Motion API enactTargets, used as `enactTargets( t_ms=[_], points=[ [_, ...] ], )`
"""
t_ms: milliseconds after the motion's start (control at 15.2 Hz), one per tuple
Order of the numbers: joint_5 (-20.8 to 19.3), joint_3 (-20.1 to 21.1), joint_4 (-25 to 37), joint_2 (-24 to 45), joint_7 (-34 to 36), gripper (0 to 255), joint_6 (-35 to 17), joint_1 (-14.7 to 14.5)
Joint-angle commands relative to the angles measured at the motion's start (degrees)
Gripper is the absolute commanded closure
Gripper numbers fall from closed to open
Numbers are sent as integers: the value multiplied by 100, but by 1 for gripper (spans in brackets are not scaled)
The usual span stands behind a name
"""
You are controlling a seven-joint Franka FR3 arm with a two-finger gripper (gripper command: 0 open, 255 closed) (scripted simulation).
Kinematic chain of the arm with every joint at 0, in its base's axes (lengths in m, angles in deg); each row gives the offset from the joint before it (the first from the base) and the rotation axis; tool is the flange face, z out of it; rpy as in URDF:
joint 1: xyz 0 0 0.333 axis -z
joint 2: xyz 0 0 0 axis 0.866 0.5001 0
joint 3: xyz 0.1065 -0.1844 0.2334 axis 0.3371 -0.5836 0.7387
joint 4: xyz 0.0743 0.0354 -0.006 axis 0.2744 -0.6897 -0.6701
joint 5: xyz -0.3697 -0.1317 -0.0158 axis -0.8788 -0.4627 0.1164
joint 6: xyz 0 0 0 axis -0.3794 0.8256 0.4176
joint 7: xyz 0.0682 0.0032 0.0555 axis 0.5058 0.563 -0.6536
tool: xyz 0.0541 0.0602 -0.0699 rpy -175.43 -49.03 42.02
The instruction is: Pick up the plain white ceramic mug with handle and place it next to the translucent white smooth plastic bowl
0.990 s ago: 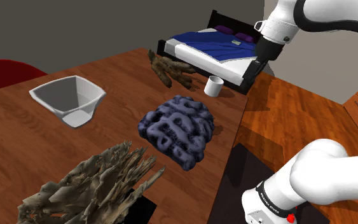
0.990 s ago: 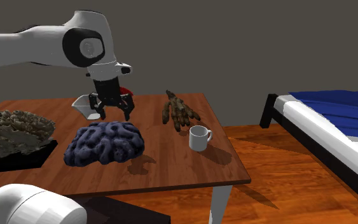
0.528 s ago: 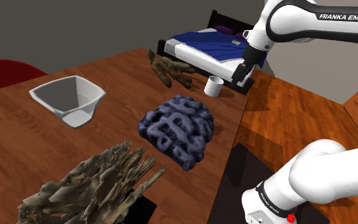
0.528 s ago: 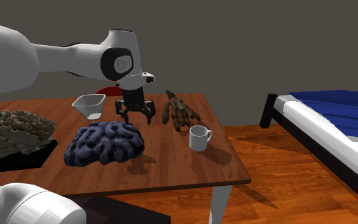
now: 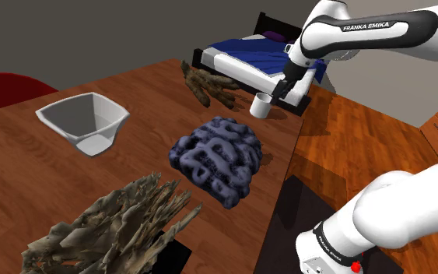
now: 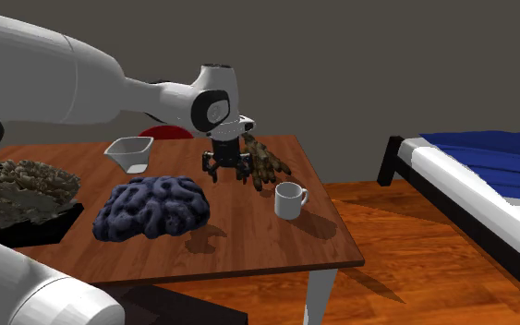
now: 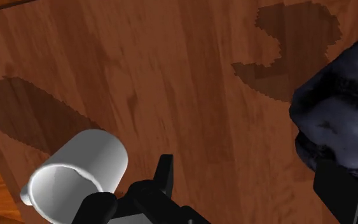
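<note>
— Hovering beside the mug (image 6: 290, 200), is our hand (image 6: 227, 173)?
— Yes, we see it just off the mug, fingers (image 7: 165, 173) spread apart and clasping nothing.
— And the mug?
— Upright on the wooden surface (image 6: 248, 247), near the edge facing the bed (image 5: 248, 59), well apart from the white bowl (image 6: 130, 153). A dark blue lump (image 6: 151, 209) lies on the surface too, apart from both.

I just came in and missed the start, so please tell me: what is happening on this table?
A white robot arm is going for the white mug, which stands upright and untouched on the wooden table. The open black gripper hovers close to the mug. In the wrist view the mug lies to one side of the fingers, not between them. The white bowl, where the mug should end up, sits far across the table.
</note>
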Motion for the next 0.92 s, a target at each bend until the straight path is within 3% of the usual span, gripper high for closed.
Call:
enactTargets(
  t_ms=[0,462,858],
  points=[
    [73,-145,169,425,-207,0,-301,19],
    [604,-490,1108,1907,-951,0,-919,120],
    [1229,-561,2224,3233,-1589,0,-1136,387]
  ],
)
